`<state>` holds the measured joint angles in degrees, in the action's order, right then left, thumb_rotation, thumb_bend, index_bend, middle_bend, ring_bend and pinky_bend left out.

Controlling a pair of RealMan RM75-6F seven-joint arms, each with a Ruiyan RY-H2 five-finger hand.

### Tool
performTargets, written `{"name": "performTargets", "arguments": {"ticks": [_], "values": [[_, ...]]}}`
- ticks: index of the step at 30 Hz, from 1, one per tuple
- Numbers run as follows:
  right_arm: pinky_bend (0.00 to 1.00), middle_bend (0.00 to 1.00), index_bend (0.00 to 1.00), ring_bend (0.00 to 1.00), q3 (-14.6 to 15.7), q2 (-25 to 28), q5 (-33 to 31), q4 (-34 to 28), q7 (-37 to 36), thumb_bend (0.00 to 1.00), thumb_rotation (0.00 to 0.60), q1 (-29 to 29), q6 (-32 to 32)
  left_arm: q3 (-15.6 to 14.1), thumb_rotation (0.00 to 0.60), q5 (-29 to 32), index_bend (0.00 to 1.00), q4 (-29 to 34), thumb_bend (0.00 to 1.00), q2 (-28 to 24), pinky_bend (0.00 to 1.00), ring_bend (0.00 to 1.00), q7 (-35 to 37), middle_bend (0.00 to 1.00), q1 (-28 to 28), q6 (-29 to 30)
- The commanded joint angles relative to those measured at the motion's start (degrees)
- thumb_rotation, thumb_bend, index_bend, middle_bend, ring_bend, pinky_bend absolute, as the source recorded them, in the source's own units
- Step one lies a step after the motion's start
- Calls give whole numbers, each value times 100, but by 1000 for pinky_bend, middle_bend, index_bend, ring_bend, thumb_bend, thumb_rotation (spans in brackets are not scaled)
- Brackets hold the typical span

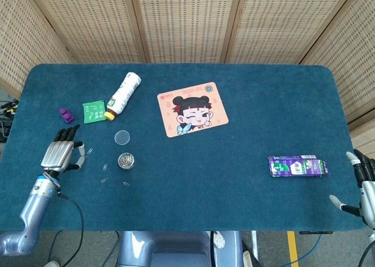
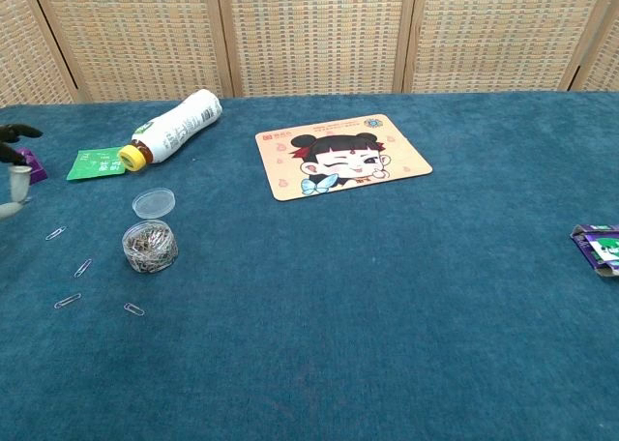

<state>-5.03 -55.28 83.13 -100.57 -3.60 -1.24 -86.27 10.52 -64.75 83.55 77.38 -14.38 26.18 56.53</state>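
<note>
My left hand [image 1: 61, 150] hovers open over the table's left side, fingers spread, just left of several loose paper clips [image 1: 104, 173] and below a small purple toy [image 1: 66, 115]. In the chest view only its fingertips [image 2: 14, 143] show at the left edge. A small clear jar full of paper clips [image 1: 125, 160] stands to the right of the hand, with its clear lid [image 1: 122, 137] lying beside it. My right hand [image 1: 364, 185] hangs open off the table's right edge, near a purple carton [image 1: 297, 165] lying flat.
A white bottle with a yellow cap [image 1: 122, 93] lies on its side at the back left beside a green packet [image 1: 92, 111]. A cartoon-face mouse pad [image 1: 192, 109] lies at the centre back. The blue table [image 1: 234, 185] is backed by woven screens.
</note>
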Motion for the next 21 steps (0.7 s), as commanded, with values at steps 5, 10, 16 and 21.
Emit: {"name": "performTargets", "arguments": {"ticks": [5, 10, 16, 21], "values": [[0, 0, 0, 0, 2, 2, -13, 23, -36, 0, 600, -21, 50, 156, 600, 465, 607, 279, 418, 371, 0, 0, -895, 0, 539, -58], [0, 0, 0, 0, -9, 13, -42, 37, -86, 0, 600, -25, 66, 68, 600, 600, 607, 331, 417, 531, 0, 0, -1233, 0, 669, -19], [0, 0, 0, 0, -15, 31, -50, 53, -158, 0, 600, -23, 68, -50, 600, 666, 607, 318, 418, 719, 0, 0, -1401, 0, 740, 58], [0, 0, 0, 0, -13, 42, -38, 58, -193, 0, 600, -17, 58, -154, 600, 569, 605, 222, 418, 884, 0, 0, -1364, 0, 784, 77]]}}
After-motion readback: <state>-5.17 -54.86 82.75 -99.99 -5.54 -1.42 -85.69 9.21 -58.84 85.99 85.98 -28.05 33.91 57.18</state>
